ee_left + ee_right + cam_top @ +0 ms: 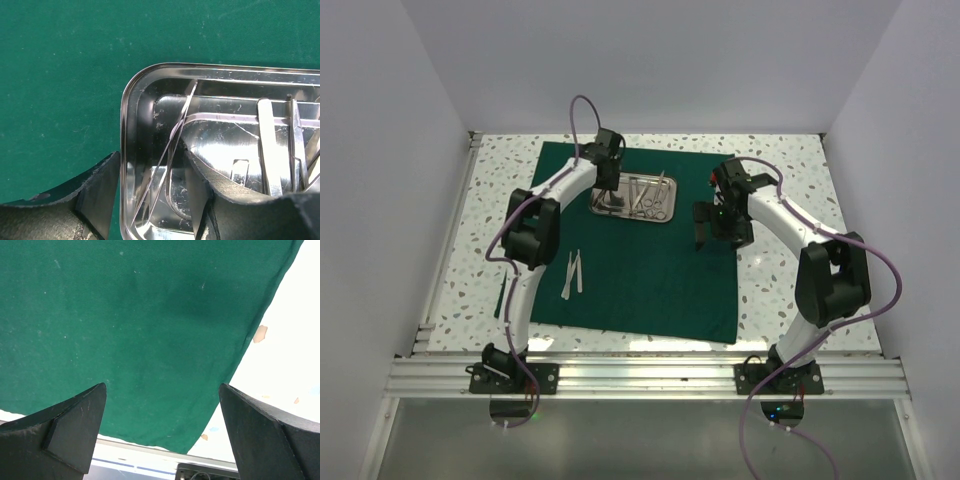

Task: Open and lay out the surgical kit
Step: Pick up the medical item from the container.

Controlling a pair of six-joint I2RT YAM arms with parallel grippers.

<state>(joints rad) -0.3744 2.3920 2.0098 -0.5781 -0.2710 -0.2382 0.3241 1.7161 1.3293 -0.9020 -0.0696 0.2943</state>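
Observation:
The dark green cloth (650, 285) lies spread flat on the table. The shiny steel tray (660, 213) rests on its far part and holds ring-handled instruments (648, 196). Two silver tweezers (572, 272) lie on the cloth to the near left. My left gripper (601, 185) is down at the tray's left end. In the left wrist view its jaws (152, 150) stand apart, one finger (100, 190) outside the tray rim (150, 70) and the other inside, with thin tweezers (175, 140) leaning between them untouched. My right gripper (701, 235) hovers wide open and empty (162, 385) over the cloth (125, 315).
The speckled tabletop (780, 170) shows around the cloth. An aluminium rail (640, 375) runs along the near edge, and white walls enclose the sides and back. More flat instruments (267, 150) lie in the tray to the right of my left gripper's fingers.

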